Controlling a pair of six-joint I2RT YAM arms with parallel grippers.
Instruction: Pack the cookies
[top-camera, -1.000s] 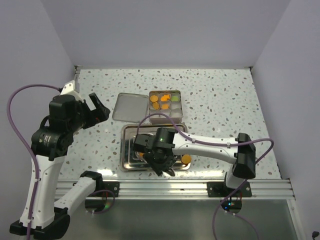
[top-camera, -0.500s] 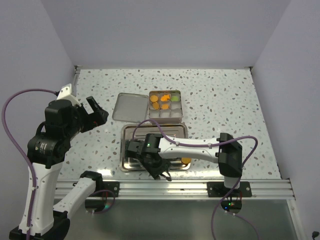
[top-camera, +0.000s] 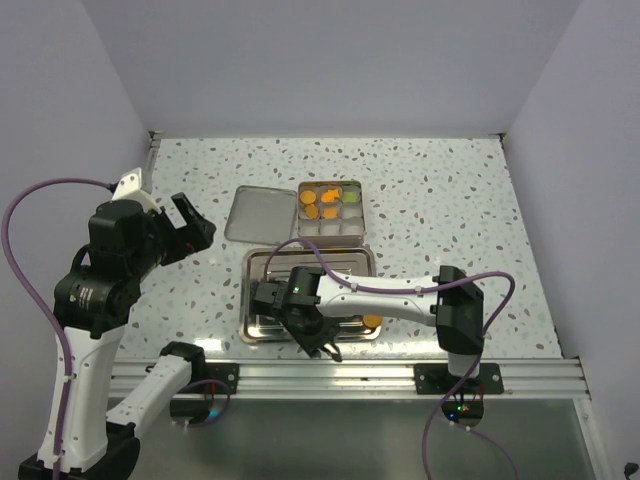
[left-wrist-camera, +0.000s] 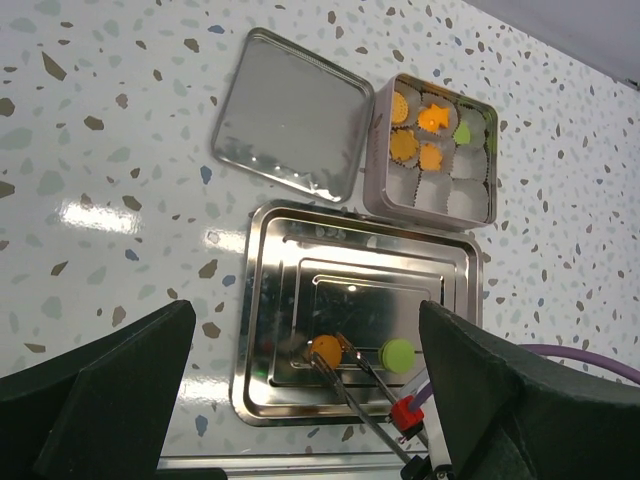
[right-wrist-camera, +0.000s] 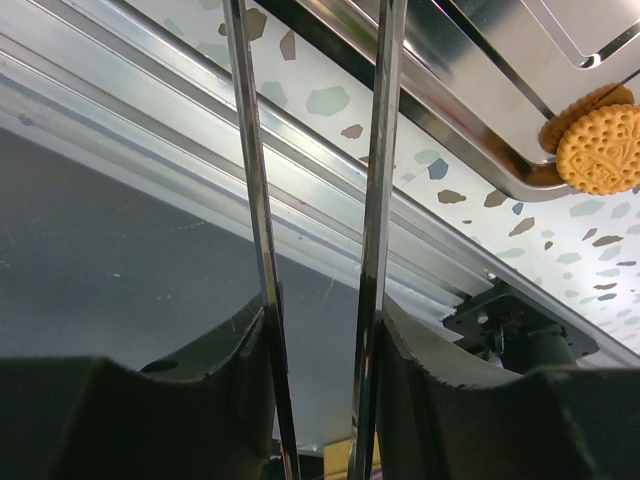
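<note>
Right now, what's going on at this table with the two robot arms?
The right gripper holds metal tongs, their tips down at an orange cookie on the steel tray. A green cookie lies next to it. Whether the tongs have pinched the cookie is not clear. The left gripper hangs open above the table to the left, holding nothing. The tin behind the tray already has several cookies in it, its lid lying beside it.
</note>
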